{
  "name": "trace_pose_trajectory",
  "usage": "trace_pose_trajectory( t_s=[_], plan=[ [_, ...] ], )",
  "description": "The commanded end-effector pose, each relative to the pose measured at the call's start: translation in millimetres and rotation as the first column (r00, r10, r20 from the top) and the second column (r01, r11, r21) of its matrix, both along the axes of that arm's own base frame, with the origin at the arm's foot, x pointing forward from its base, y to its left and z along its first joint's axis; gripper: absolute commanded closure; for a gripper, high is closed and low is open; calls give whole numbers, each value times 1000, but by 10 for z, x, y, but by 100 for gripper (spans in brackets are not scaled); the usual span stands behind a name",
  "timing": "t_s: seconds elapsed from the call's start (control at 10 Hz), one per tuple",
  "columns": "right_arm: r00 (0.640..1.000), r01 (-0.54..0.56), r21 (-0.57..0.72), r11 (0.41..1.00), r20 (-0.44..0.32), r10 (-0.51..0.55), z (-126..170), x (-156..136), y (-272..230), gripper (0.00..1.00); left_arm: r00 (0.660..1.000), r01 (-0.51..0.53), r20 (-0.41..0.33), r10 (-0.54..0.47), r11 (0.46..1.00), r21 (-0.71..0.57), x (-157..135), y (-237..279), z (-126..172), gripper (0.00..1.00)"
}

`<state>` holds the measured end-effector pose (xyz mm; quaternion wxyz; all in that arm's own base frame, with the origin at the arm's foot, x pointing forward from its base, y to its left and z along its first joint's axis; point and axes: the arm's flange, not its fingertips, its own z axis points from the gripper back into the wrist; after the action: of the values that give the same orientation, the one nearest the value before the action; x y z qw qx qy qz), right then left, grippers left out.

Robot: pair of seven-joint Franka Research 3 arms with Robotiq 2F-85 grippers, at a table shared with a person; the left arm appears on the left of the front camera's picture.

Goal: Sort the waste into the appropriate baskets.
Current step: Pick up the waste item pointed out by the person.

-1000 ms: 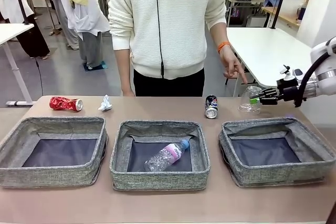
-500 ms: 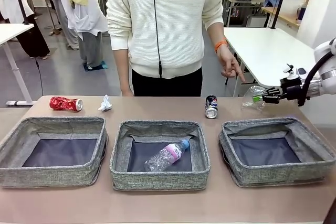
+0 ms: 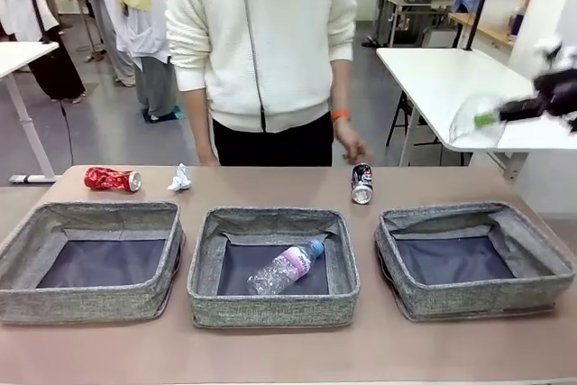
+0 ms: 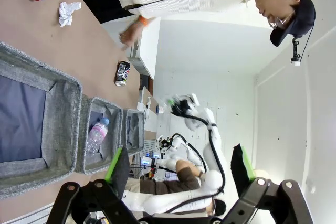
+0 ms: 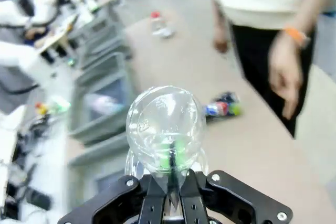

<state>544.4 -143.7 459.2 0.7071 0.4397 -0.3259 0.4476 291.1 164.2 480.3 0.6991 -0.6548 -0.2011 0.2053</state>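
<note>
Aloft, clear plastic cup [image 5: 167,124] was pinched in the clenched right gripper [image 5: 169,165], beyond the right basket [image 3: 539,254], bottle [image 3: 287,267] lay in the middle basket [image 3: 270,216], dark can [image 3: 362,183], red can [image 3: 113,178] and crumpled paper [image 3: 180,178] sat along the table's [image 3: 270,188] far side, left gripper [image 4: 178,165] had jaws spread wide, grasping nothing

A brown table [image 3: 270,353] spans the foreground. Behind its far edge stands a person in a white sweater [image 3: 270,33] and dark trousers, an orange wristband [image 3: 340,115] on one arm. A white table [image 3: 442,78] stands behind, to the right.
</note>
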Motion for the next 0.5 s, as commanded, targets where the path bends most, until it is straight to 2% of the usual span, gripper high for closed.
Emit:
trace_pose_trajectory(
  t_s=[0.0, 0.1, 0.3, 0.4],
  plan=[
    [994, -100, -129, 987, -63, 93, 603, -506, 370, 100, 1000, 12, -15, -12, 1000, 1, -34, 4, 25, 0],
    [984, -133, -150, 980, -135, 113, 663, -578, 518, 100, 1000, 12, -15, -12, 1000, 1, -34, 4, 25, 0],
    [933, -151, -124, 981, -347, 100, 669, -894, 985, 100, 1000, 12, -15, -12, 1000, 1, -34, 4, 25, 0],
    [908, -170, -121, 978, -405, 108, 565, -1084, 1168, 100, 1000, 12, -15, -12, 1000, 1, -34, 4, 25, 0]
  ],
)
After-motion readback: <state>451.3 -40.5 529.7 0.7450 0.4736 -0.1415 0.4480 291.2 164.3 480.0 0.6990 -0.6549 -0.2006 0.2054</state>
